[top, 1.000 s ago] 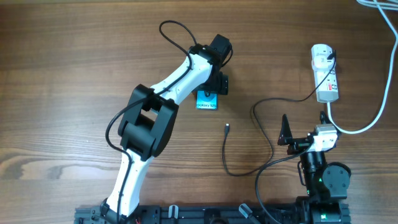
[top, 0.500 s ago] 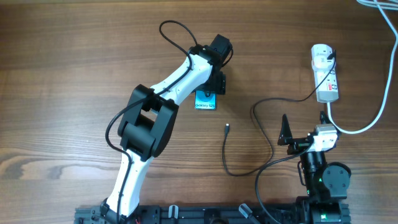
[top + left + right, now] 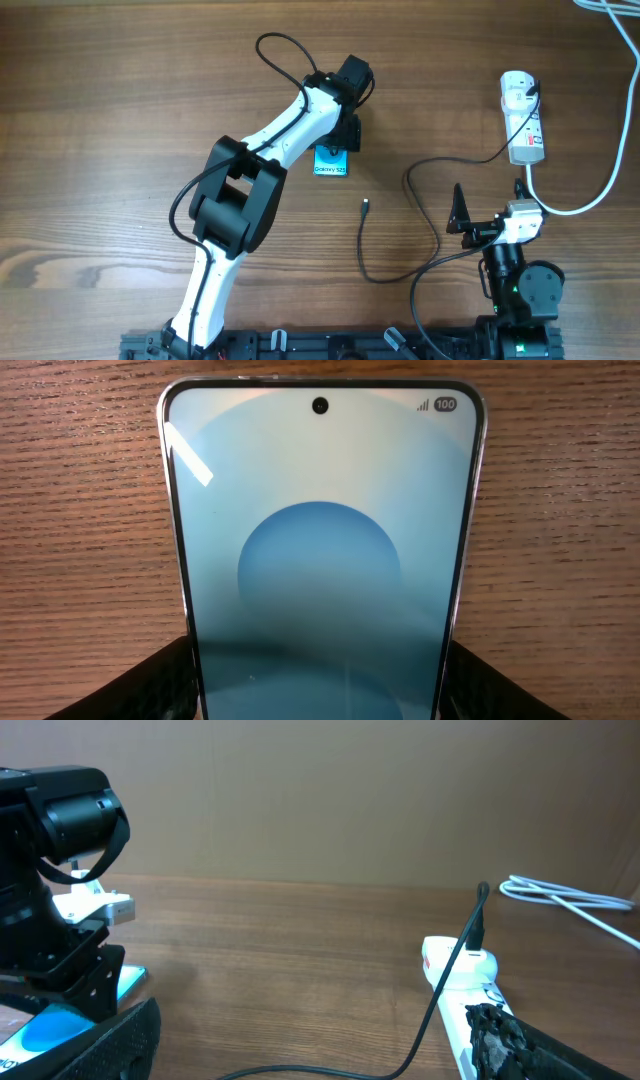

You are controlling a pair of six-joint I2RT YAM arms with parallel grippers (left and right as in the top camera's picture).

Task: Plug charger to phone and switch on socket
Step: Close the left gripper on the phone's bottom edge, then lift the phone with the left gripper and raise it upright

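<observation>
The phone (image 3: 332, 163) lies flat on the wood, screen up, lit cyan. It fills the left wrist view (image 3: 320, 540). My left gripper (image 3: 343, 137) straddles its middle, and both black fingers (image 3: 150, 685) press against its side edges with no wood showing between. The charger tip (image 3: 366, 205) rests loose on the table to the phone's right. Its thin black cable (image 3: 408, 190) loops back to the white socket (image 3: 523, 118), seen also in the right wrist view (image 3: 455, 975). My right gripper (image 3: 488, 205) stands open near its base with only the cable passing under it (image 3: 310, 1050).
A thick white lead (image 3: 600, 190) curves from the socket off the table's right edge. The left arm's white links (image 3: 270, 140) cross the table's middle. The right arm's base (image 3: 520, 285) sits at the front right.
The left fingers have narrowed onto the phone's sides, and the phone has shifted a touch left. The right arm, charger tip and socket stay put.
</observation>
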